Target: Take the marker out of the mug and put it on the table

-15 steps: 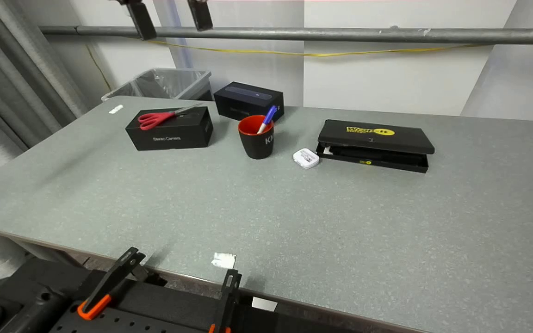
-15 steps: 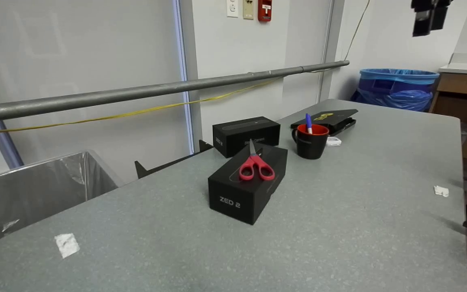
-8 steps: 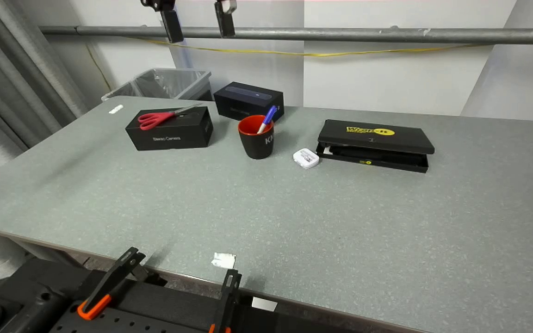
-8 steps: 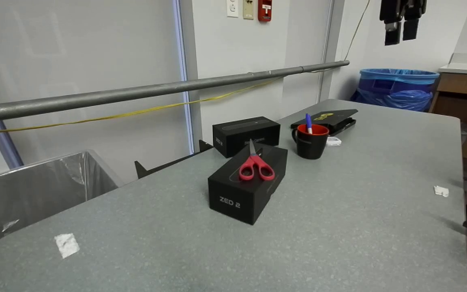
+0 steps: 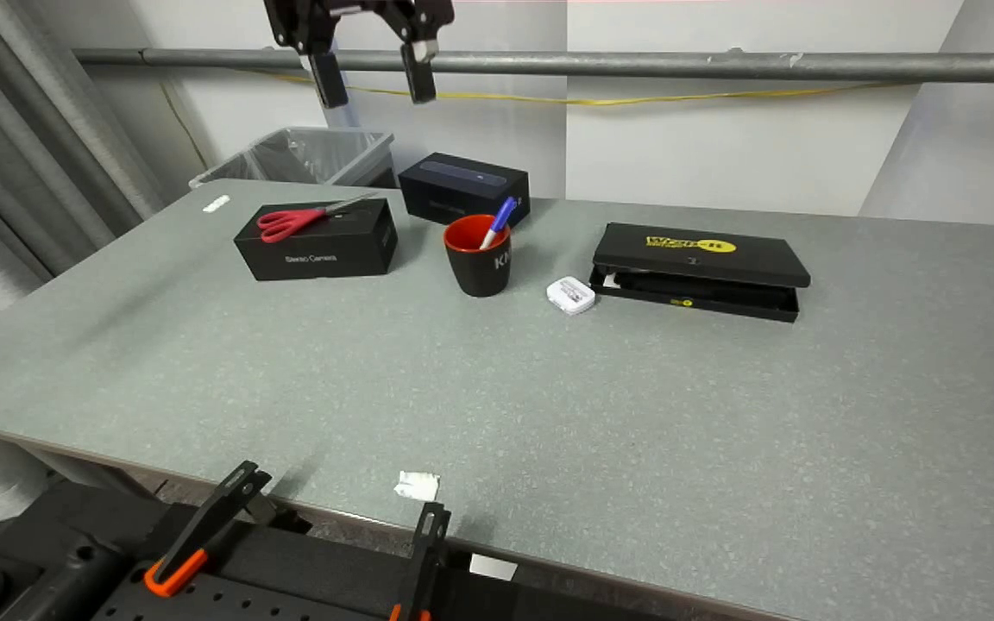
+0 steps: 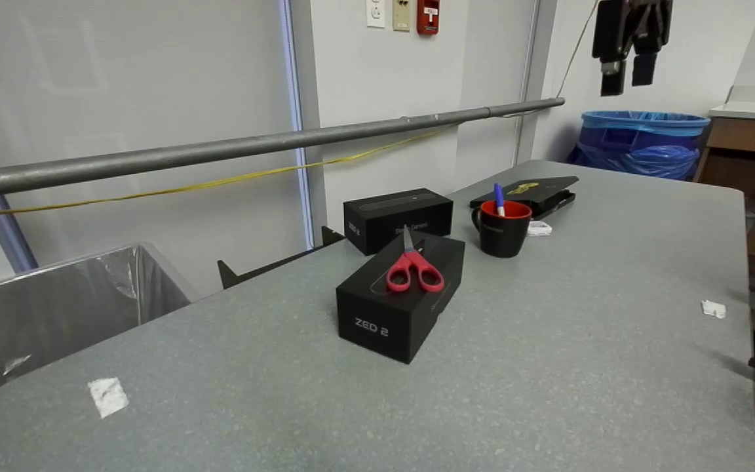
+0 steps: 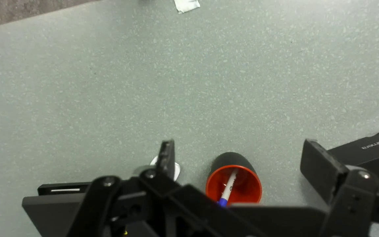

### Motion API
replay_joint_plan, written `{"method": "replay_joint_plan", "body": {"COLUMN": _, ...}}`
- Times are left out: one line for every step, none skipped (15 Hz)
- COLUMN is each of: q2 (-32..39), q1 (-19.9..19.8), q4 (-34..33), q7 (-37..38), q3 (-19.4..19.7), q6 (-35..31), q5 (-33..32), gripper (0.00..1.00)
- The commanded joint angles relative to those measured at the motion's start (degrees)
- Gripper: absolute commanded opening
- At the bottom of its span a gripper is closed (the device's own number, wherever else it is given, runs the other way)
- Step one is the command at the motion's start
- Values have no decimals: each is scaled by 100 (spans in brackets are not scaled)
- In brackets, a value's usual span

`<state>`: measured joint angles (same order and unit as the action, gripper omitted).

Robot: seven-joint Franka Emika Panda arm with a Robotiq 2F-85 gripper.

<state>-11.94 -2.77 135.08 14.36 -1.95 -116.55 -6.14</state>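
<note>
One grey table (image 5: 592, 414), two camera boxes (image 5: 324, 247), one mug (image 5: 480, 269), one marker (image 5: 498, 224) inside, two fingers (image 5: 328, 81) wide apart above

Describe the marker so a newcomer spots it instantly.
On the grey speckled table, find the dark mug with a red inside. The marker leans in it, blue end above the rim; that blue sets it apart from the red-handled scissors and the black box under them.

- You are lowering the gripper (image 5: 379, 95); in both exterior views, more of it is showing.
- In an exterior view, its fingers (image 6: 612, 82) are shifting over the worktop (image 6: 613, 367), from the far right corner toward the far left.
- In an exterior view, its pads (image 5: 418, 79) are drifting away from the back left corner.
</note>
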Motion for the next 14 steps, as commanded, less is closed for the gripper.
{"method": "replay_joint_plan", "body": {"q2": 909, "q1": 113, "q4": 6, "q7": 733, "q3": -134, "q6": -1101, "q5": 24, "gripper": 100}}
{"method": "replay_joint_plan", "body": {"q2": 1183, "q1": 125, "q4": -9, "q7": 1035, "q3": -157, "q6": -1476, "q5": -52, "gripper": 100}}
{"method": "replay_joint_plan", "body": {"q2": 1438, "q1": 152, "q4": -54, "q7": 1267, "q3": -156, "q6": -1742, "q5": -89, "gripper": 100}}
{"method": "replay_joint_plan", "body": {"q2": 1670, "q1": 184, "q4": -78, "q7": 1521, "q3": -132, "q6": -2072, "q5": -144, "gripper": 100}}
{"method": "replay_joint_plan", "body": {"q2": 1882, "q1": 222, "q4": -115, "q7": 1771, "q3": -81, "q6": -2352, "q5": -242, "gripper": 100}}
{"method": "replay_joint_plan", "body": {"q2": 2079, "q1": 263, "q4": -170, "q7": 1936, "q3": -14, "q6": -2552, "q5": -271, "gripper": 100}}
{"method": "replay_joint_plan", "body": {"q2": 2209, "q1": 291, "q4": -205, "q7": 2106, "q3": 75, "q6": -2721, "q5": -299, "gripper": 100}}
{"method": "replay_joint_plan", "body": {"q2": 2293, "q1": 324, "q4": -241, "q7": 2182, "q3": 150, "q6": -2778, "q5": -242, "gripper": 100}}
{"method": "replay_joint_plan", "body": {"q2": 2314, "q1": 332, "q4": -243, "q7": 2113, "q3": 190, "q6": -2778, "q5": -59, "gripper": 100}}
{"method": "replay_joint_plan", "body": {"q2": 2153, "q1": 367, "q4": -70, "q7": 1870, "q3": 185, "q6": -2676, "q5": -60, "gripper": 100}}
{"method": "replay_joint_plan", "body": {"q2": 2228, "q1": 369, "q4": -113, "q7": 1906, "q3": 230, "q6": -2692, "q5": -56, "gripper": 100}}
{"method": "replay_joint_plan", "body": {"q2": 2260, "q1": 368, "q4": -143, "q7": 1918, "q3": 257, "q6": -2693, "q5": -55, "gripper": 100}}
{"method": "replay_joint_plan", "body": {"q2": 2267, "q1": 367, "q4": -160, "q7": 1922, "q3": 269, "q6": -2693, "q5": -55, "gripper": 100}}
{"method": "replay_joint_plan", "body": {"q2": 2266, "q1": 368, "q4": -173, "q7": 1928, "q3": 270, "q6": -2693, "q5": -55, "gripper": 100}}
